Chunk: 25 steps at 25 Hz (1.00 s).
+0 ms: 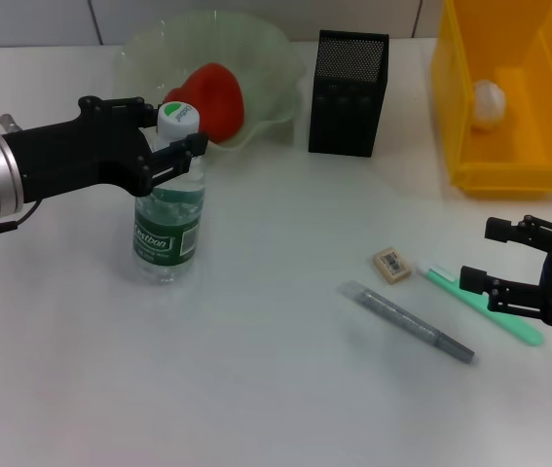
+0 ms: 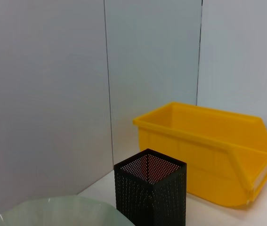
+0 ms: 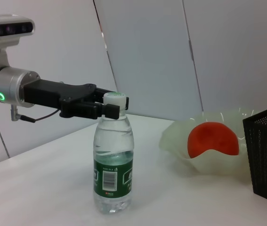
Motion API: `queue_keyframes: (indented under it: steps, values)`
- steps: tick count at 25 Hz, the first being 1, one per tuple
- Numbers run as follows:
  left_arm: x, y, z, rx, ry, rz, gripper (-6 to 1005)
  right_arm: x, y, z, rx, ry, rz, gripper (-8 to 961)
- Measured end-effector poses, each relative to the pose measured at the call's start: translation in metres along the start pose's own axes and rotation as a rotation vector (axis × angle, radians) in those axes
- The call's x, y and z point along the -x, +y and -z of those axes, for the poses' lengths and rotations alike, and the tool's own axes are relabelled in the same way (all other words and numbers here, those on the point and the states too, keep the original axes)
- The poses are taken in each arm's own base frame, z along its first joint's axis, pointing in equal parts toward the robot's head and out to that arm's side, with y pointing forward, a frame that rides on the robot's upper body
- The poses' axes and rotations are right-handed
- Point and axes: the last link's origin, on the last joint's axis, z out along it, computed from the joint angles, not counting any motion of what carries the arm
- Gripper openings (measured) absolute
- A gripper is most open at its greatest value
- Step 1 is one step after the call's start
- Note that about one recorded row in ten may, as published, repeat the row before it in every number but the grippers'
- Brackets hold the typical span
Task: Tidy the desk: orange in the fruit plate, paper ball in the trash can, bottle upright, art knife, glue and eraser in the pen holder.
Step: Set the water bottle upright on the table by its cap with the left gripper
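One orange [image 1: 219, 97] in fruit plate [image 1: 256, 49]

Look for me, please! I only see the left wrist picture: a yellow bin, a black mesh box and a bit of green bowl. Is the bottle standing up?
Observer: Yes, the bottle stands upright on the table, with the left gripper at its cap.
Operator: What's inside the bin? I can't see in.
Observer: The paper ball lies in the trash can.
Operator: And where's the eraser?
Observer: The eraser lies on the table, not in the pen holder; the right gripper hovers close by, jaws open.
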Motion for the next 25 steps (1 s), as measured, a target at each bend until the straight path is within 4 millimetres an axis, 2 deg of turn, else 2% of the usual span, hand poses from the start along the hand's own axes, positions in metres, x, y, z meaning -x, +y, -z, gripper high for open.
queue_keyframes:
  steps: [25]
  values:
    - [0.0073, -0.0059, -0.0041, -0.012, 0.074, 0.036, 606, 0.0016, -0.0004, -0.0015, 0.007, 0.003, -0.013, 818]
